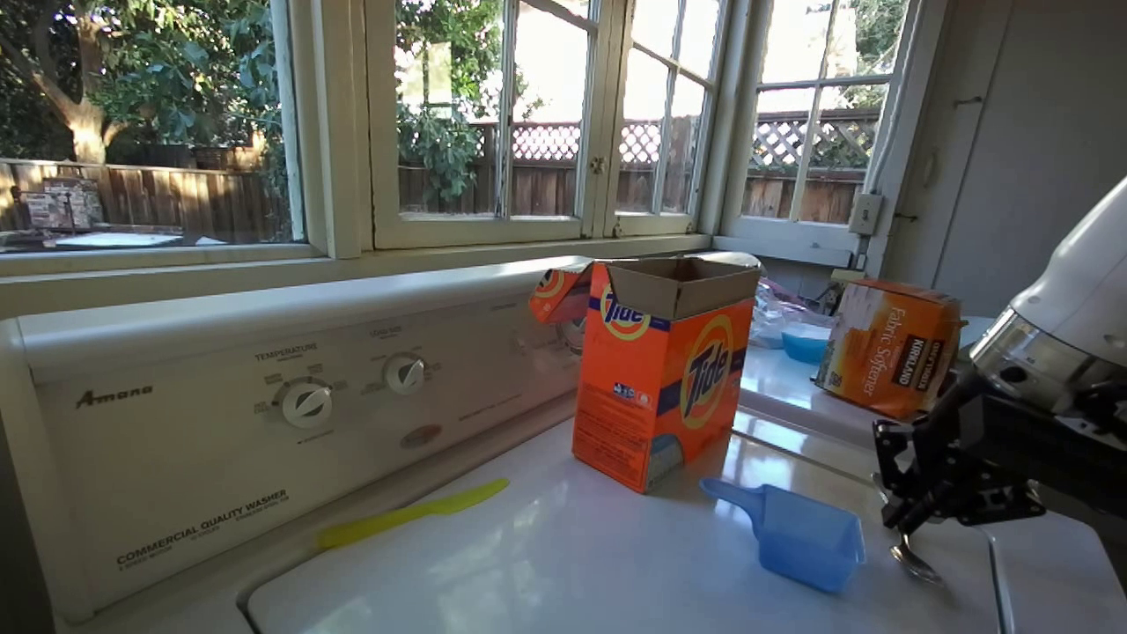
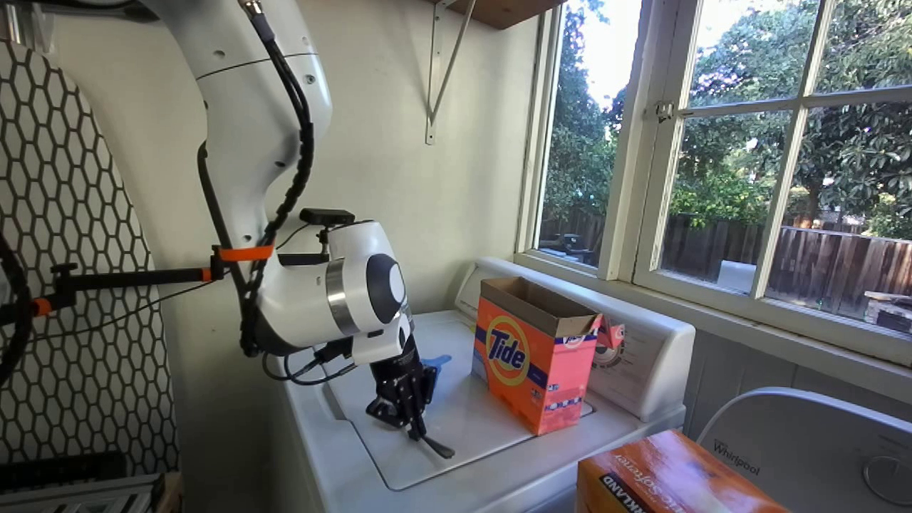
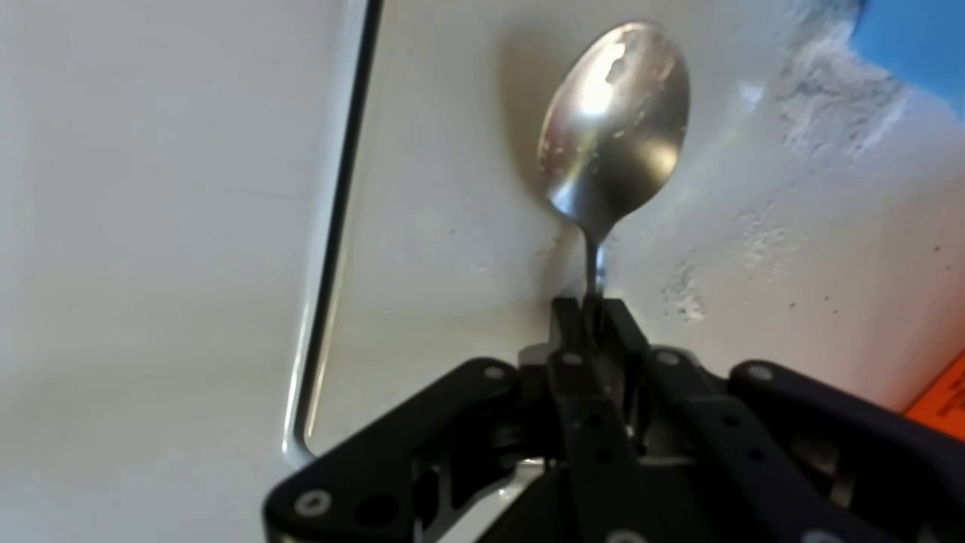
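Has a spoon's handle loose in the gripper (image 3: 592,308), the fingers opening around the thin metal below the bowl. Points that bowl toward the far side in the wrist view, low over the white lid (image 3: 430,226) of a washer (image 1: 194,458); hard to tell whether touching or just clear. Shows white powder (image 3: 837,105) on the lid to the right of the spoon, thickest beside a blue scoop (image 3: 920,45) at far right.

Appears at near right in an exterior view, with the scoop just left of the spoon, resting on the lid with handle turned toward an upright Tide box (image 1: 656,387), open at the top with a flap hanging left. Includes a yellow knife (image 1: 414,515) lying at left along the foot of the washer's panel, and a softener box (image 1: 889,348) at far right, beyond the Tide box. Looks through paned windows (image 1: 607,132) on the far side to trees (image 1: 194,88) and a wooden fence (image 1: 546,180).

Shows the white arm (image 2: 249,135) at left in an exterior view, bent down to the lid, with an orange strap (image 2: 246,253) around it and a patterned board (image 2: 71,249) behind. Takes in a shelf bracket (image 2: 431,78) on the far wall (image 2: 377,128) and, at near right, a Whirlpool machine (image 2: 791,431) beside the softener box.
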Motion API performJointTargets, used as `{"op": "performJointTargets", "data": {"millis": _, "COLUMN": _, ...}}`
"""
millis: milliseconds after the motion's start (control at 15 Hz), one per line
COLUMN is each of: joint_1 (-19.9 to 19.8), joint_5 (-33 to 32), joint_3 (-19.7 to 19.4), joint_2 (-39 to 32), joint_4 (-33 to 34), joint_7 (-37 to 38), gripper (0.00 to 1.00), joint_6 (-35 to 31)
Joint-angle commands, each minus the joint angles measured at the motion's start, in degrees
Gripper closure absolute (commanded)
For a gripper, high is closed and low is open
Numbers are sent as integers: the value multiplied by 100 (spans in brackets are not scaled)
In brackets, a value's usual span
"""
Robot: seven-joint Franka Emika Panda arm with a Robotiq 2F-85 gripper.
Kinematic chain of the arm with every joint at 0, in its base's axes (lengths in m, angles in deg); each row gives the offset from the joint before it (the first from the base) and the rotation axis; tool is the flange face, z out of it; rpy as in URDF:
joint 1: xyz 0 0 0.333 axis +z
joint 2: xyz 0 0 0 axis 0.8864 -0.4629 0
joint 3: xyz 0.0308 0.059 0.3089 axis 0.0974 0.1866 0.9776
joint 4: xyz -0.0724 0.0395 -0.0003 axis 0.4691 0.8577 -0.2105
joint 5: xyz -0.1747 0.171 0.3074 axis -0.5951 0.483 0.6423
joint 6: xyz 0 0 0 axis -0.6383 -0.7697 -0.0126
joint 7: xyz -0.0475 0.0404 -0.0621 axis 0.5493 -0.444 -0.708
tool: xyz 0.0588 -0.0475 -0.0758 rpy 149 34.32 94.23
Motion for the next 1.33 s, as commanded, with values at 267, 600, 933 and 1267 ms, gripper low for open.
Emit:
{"op": "performJointTargets", "data": {"millis": 267, "joint_1": 26, "joint_5": -198, "joint_3": -38, "joint_2": -42, "joint_4": 44, "joint_7": 211, "gripper": 27, "joint_6": -123}}
{"op": "performJointTargets", "data": {"millis": 600, "joint_1": 35, "joint_5": -177, "joint_3": -10, "joint_2": 171, "joint_4": -39, "joint_7": 218, "gripper": 0, "joint_6": -79}}
{"op": "performJointTargets", "data": {"millis": 933, "joint_1": -17, "joint_5": -24, "joint_3": 35, "joint_2": 460, "joint_4": -203, "joint_7": -169, "gripper": 0, "joint_6": -181}}
{"op": "performJointTargets", "data": {"millis": 1267, "joint_1": -107, "joint_5": 736, "joint_3": 115, "joint_2": 563, "joint_4": -454, "joint_7": -1962, "gripper": 0, "joint_6": -388}}
